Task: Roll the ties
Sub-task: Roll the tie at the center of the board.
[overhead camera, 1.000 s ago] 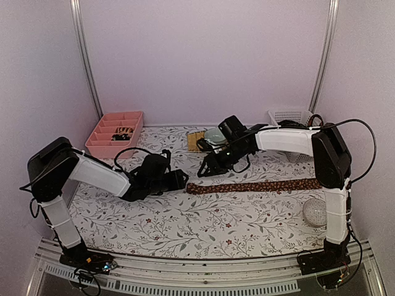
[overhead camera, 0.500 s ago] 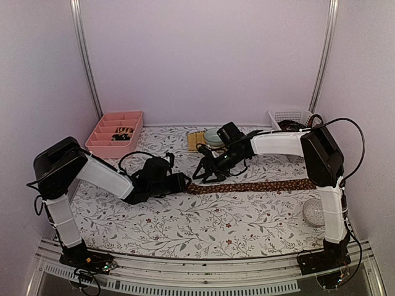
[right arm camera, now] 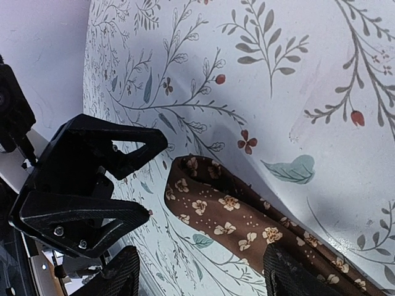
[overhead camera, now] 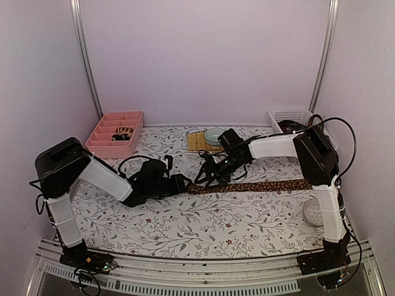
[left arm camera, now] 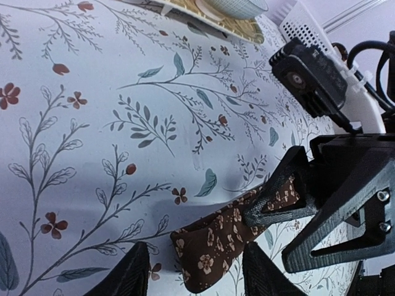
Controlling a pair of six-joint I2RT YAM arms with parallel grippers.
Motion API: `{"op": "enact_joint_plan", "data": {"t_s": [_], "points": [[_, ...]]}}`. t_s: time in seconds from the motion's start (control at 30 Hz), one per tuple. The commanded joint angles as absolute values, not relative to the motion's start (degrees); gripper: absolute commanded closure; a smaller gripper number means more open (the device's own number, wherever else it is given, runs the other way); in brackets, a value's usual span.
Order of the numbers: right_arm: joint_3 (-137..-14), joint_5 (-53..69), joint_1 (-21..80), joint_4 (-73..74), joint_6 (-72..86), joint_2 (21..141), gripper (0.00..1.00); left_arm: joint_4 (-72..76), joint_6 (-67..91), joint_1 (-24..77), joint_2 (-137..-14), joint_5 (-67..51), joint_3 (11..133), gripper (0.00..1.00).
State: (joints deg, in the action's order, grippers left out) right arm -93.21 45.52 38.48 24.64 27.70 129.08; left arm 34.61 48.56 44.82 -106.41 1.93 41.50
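A brown flower-printed tie [overhead camera: 253,185] is laid flat across the floral tablecloth [overhead camera: 203,225], with its blunt end near the table's centre. The left gripper [left arm camera: 196,246] and right gripper [right arm camera: 202,250] are both held spread over that end, with nothing pinched. The fabric is judged light, limp and slippery, so the end is best pinched across its width.
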Motion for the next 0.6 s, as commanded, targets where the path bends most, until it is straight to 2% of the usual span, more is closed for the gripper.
{"op": "enact_joint_plan", "data": {"t_s": [0.0, 0.17, 0.27, 0.47, 0.57], "points": [[-92.75, 45.91, 37.83, 23.65, 28.54, 133.94, 0.31, 38.17, 50.26, 43.89, -108.23, -0.32, 40.26, 0.49], [-92.55, 47.02, 37.83, 23.05, 29.29, 133.95, 0.30, 41.80, 52.38, 43.65, -108.85, -2.05, 38.67, 0.51], [-92.55, 47.73, 37.79, 22.71, 29.65, 135.97, 0.28, 44.01, 53.10, 43.52, -109.15, -3.11, 38.04, 0.56], [-92.75, 49.95, 37.85, 21.62, 30.62, 136.06, 0.27, 46.62, 53.77, 43.44, -109.75, -4.25, 37.79, 0.58], [-93.20, 50.00, 37.89, 21.71, 30.85, 136.24, 0.26, 47.34, 54.00, 43.42, -110.10, -4.72, 37.79, 0.62]]}}
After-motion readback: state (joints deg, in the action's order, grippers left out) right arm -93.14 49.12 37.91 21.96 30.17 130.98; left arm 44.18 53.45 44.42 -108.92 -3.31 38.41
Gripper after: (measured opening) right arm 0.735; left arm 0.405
